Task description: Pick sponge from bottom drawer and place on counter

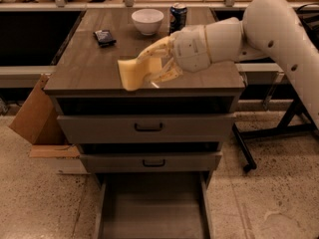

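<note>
Drawer (152, 213), under the counter (89, 71), is seen pulled open. Sponge (132, 73) is clamped in the gripper (152, 67) just above the counter's front edge, held low, judged ready for set-down. Packet (104, 37), bowl (147, 21) and can (178, 17) are set at the counter's back, the last two close together; nothing is judged blocking.

My gripper (149, 68), its fingers smooth tan plastic, hangs over the counter's (84, 68) front edge, closed on the sponge (130, 74), which looks soft, matt and foamy. The counter is wood-grain with a glossy sheen; near its back edge the bowl (147, 20) looks glazed and the can (178, 16) shiny metal. The bottom drawer (154, 210) has a dull, matt floor.
</note>
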You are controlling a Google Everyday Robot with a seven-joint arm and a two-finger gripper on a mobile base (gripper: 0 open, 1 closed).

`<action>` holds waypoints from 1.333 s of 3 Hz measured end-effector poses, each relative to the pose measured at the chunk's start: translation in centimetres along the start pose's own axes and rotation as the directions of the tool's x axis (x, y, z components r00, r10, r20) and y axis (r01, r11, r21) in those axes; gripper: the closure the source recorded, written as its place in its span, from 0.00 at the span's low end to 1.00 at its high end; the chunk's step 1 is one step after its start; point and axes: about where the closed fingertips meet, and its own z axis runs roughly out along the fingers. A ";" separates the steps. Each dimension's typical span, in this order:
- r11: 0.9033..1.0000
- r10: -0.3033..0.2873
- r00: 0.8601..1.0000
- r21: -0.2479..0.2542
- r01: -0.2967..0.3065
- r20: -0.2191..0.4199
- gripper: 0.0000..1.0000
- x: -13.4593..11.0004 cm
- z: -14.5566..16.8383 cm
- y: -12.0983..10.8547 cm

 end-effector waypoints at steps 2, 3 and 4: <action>0.990 0.127 0.990 0.068 -0.122 -0.064 1.00 7.4 0.5 -2.5; 0.970 0.231 0.969 0.095 -0.223 -0.088 1.00 11.0 0.7 -1.5; 0.947 0.316 0.942 0.100 -0.306 -0.112 1.00 14.0 1.0 -0.5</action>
